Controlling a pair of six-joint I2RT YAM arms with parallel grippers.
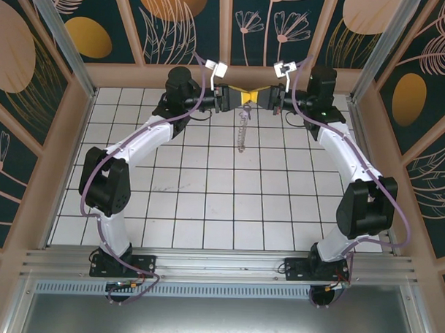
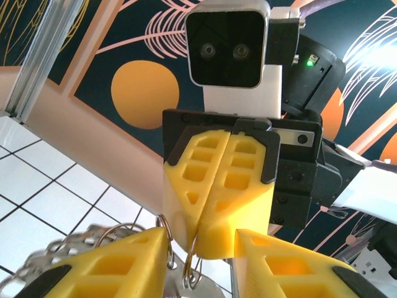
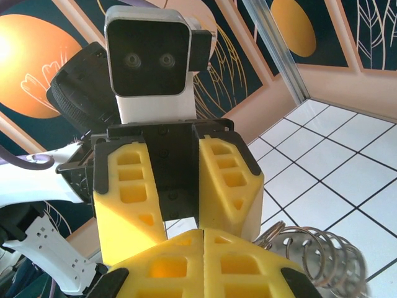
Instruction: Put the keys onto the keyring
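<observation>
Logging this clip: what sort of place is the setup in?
Probably a purpose-built robot test booth, not a home or shop: a white tiled floor boxed in by leaf-patterned wall panels, with a left arm and right arm bolted to a metal rail.

The keyring (image 1: pixel 242 135) hangs as a stretched silvery coil.

Keyring (image 2: pixel 189 270): shiny bare metal wire. Fingers (image 2: pixel 118 264): matt yellow plastic. Floor tiles (image 1: pixel 206 202): glossy white.

White tiled floor (image 1: pixel 206 202); dark floral wall panels (image 1: pixel 191 19); aluminium posts (image 1: pixel 62 40).
</observation>
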